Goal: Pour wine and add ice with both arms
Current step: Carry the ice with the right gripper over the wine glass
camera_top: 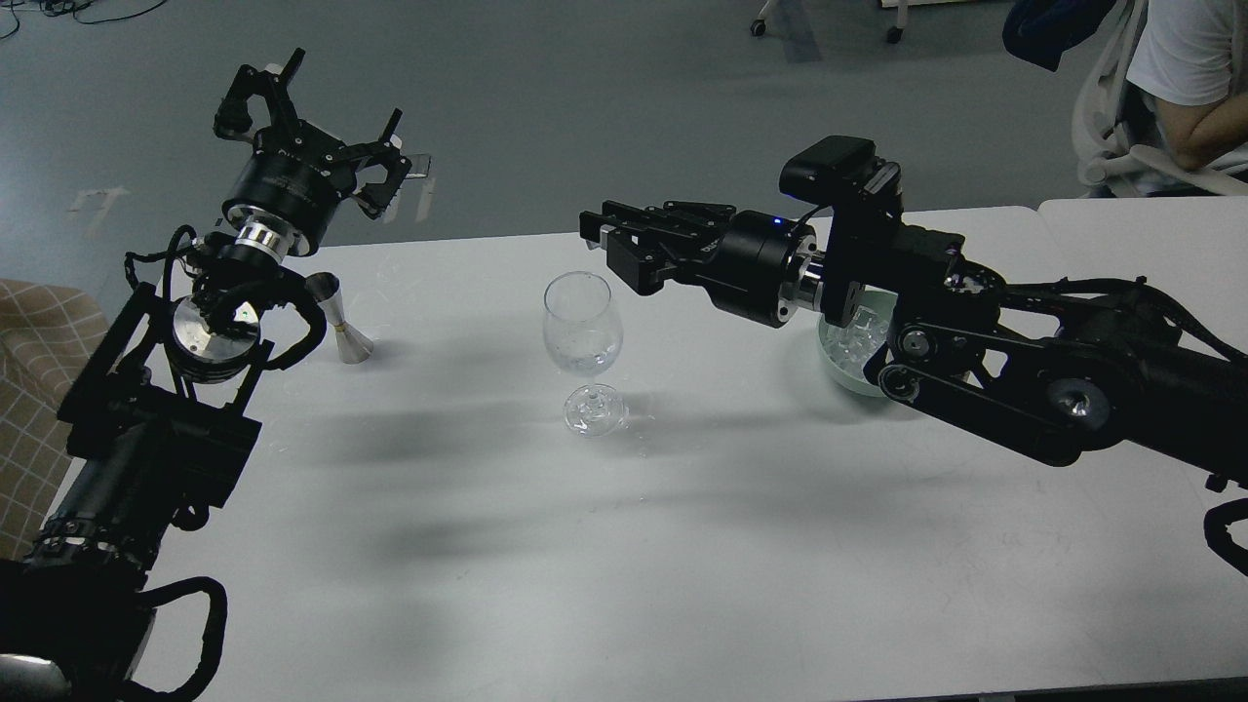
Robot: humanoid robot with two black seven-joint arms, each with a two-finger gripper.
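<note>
A clear stemmed glass stands upright mid-table. My right gripper reaches in from the right, level with the glass rim and just to its right. Its fingers are close together on a small pale piece that looks like an ice cube. Several more ice cubes lie in a pale green bowl, partly hidden under my right arm. My left gripper is raised at the far left, open and empty, above and behind a silver jigger.
The white table has its far edge just behind the glass. A second white table adjoins at the right. A seated person is at the top right. A beige checked seat stands at the left edge.
</note>
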